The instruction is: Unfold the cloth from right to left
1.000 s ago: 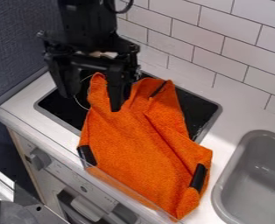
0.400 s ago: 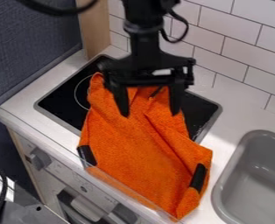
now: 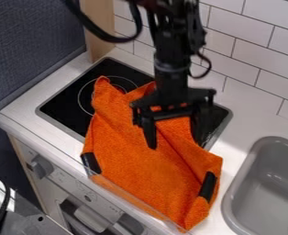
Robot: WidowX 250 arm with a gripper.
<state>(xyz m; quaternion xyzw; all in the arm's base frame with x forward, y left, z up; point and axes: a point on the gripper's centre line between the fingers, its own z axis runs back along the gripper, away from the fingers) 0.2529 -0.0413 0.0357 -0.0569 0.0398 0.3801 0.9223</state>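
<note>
Seemingly part done: one cloth (image 3: 134, 170), lying from stove (image 3: 63, 108) to near edge of counter (image 3: 33, 123), mostly spread, creased at right, that side remaining to open leftward; one gripper (image 3: 176, 145), jaws wide apart, nothing held, over cloth's far right.

Looked like a toy kitchen: had a flat black cooktop (image 3: 63, 103) with ring markings, a white countertop (image 3: 251, 121), a rounded grey sink (image 3: 275, 183), white rectangular wall tiles (image 3: 251, 59) and a grey knob (image 3: 42, 167) on a pale front panel (image 3: 65, 180).
</note>
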